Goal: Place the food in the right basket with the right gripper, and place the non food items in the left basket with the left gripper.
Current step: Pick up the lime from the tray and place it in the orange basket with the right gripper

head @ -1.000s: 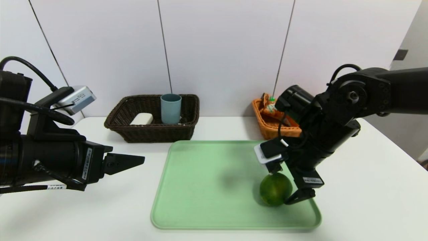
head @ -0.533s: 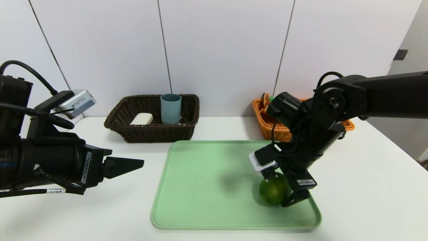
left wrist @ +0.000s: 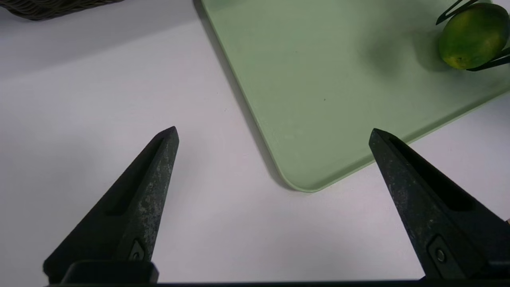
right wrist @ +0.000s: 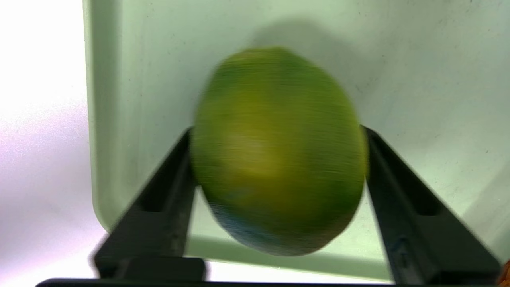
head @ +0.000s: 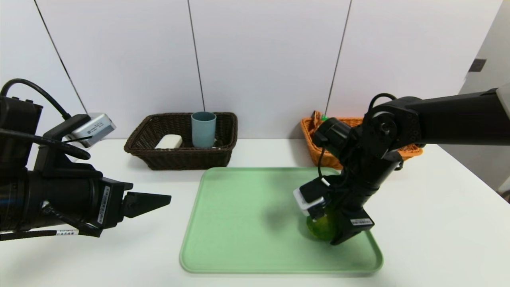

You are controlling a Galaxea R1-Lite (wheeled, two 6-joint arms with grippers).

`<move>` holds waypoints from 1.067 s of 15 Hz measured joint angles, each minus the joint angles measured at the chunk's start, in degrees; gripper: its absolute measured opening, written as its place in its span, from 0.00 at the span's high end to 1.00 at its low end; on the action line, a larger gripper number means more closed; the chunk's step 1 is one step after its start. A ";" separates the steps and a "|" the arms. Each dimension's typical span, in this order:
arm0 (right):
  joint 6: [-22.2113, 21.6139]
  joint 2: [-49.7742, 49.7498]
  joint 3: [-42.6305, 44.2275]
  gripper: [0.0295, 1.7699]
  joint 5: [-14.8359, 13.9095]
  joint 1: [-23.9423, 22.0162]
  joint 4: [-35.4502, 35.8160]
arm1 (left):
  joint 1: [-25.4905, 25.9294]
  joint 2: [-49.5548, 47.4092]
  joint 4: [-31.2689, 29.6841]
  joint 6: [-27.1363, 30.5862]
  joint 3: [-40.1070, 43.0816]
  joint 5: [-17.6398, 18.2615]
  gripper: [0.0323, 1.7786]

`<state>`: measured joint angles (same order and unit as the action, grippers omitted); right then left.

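Basically, far left: the left gripper (left wrist: 274, 128) is parked over the table beside the tray, fingers spread wide, nothing between them. Its side looks done.

Next, dark brown basket (head: 187, 160): 1 white block (head: 169, 142) lying flat, 1 blue-grey cup (head: 203, 131) upright to the right of it. Something small and pale shows by the cup's foot; too hidden to name. So 2 non-food items confirmed, maybe 3. Basket sits at the back on the left arm's side, which keeps the two sorts apart.

Middle: 1 green tray (head: 239, 207), the pick area. Only 1 item on show there, the green citrus fruit (head: 321, 226), toward the tray's right side. Can't tell if it's touching the tray or just clear of it.

Right gripper (right wrist: 278, 133) points down at the fruit, fingers parted by its width, one on each side, both in contact. Opposed sides make sense: round skin would roll or squirt out of an off-centre pinch.

Right, at the back: 1 light orange basket (head: 327, 160), partly behind the arm. Orange wrapper (head: 317, 118) at its left end, 1 bag I'd guess. Fruit should go there next: lift clear of the rim, then lower.
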<state>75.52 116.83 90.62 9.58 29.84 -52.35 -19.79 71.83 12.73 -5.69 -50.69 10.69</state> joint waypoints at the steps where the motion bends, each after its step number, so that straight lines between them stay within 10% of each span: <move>1: -0.02 0.00 0.00 0.38 0.01 0.00 -0.11 | 0.00 0.00 -0.11 0.02 0.04 0.00 0.05; 8: -1.35 -5.89 0.99 0.41 4.11 -2.04 -0.24 | 0.02 -0.28 -0.13 0.05 0.06 0.05 0.05; 16: -16.21 -14.69 8.90 0.41 10.62 -15.04 0.43 | 0.00 -1.18 -0.13 0.05 0.06 0.24 0.05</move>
<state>59.31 102.14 99.52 20.20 14.80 -51.92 -19.79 70.64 12.59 -5.64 -50.63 10.93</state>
